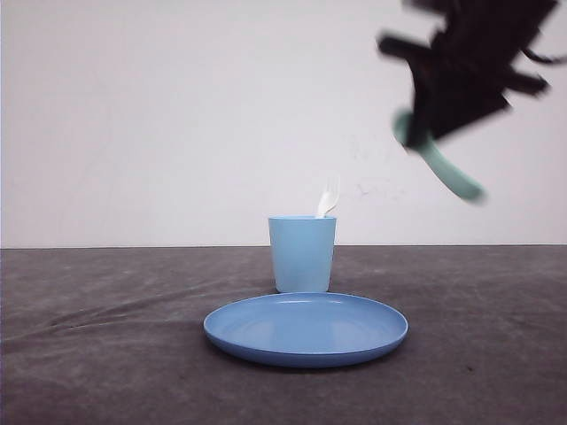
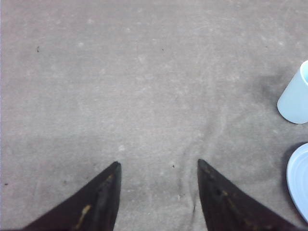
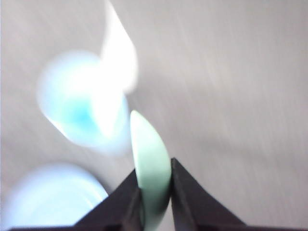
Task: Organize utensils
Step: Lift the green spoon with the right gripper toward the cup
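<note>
Grey counter (image 1: pixel 106 354) under a white wall: from the front, the fork (image 1: pixel 328 198) stands in the cup (image 1: pixel 302 253) behind the plate (image 1: pixel 306 329), while the right claw (image 1: pixel 425 133) carries the spoon (image 1: pixel 447 168) high, blurred. Left wrist view: left claw (image 2: pixel 159 168) apart over bare counter. Right wrist view: fingers (image 3: pixel 126 202) clamped on the spoon's edges. It looks light, stiff and slick, best pinched mid-handle.

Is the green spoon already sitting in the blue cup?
No, the green spoon hangs in the air, gripped by the right claw, up and right of the cup.
</note>
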{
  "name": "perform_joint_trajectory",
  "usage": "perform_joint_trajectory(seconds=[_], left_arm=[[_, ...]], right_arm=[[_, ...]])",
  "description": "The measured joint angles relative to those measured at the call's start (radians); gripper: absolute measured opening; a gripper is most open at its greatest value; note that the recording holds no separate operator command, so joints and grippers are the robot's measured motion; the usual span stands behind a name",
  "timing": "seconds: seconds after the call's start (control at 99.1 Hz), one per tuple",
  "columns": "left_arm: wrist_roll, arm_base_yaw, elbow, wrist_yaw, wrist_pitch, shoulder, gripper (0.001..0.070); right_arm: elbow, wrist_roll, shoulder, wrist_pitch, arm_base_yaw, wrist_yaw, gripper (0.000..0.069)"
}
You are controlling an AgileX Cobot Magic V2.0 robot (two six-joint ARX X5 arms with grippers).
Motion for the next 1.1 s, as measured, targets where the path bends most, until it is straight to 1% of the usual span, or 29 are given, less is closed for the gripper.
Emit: perform_joint_trajectory(seconds=[0.101, 0.333, 0.575, 0.918, 1.099], left_arm=[[0.000, 0.000, 0.000, 0.000, 0.000, 0.000, 0.0300], [0.000, 0.000, 0.000, 0.000, 0.000, 0.000, 0.0300], [0.000, 0.000, 0.000, 0.000, 0.000, 0.000, 0.0300], [0.000, 0.000, 0.000, 0.000, 0.000, 0.000, 0.0300], [0.000, 0.000, 0.000, 0.000, -0.001, 0.000, 0.0300]], right_arm=[[0.007, -0.009, 0.005, 0.120, 0.025, -0.025, 0.0056], [0.007, -0.077, 0.059, 0.405, 0.089, -0.025, 0.0056], [0.007, -0.161, 0.177, 0.645, 0.127, -0.025, 0.0056], [0.007, -0.222, 0.372, 0.893, 0.130, -0.024, 0.0056], [0.007, -0.229, 0.451, 0.941, 0.130, -0.025, 0.0056]])
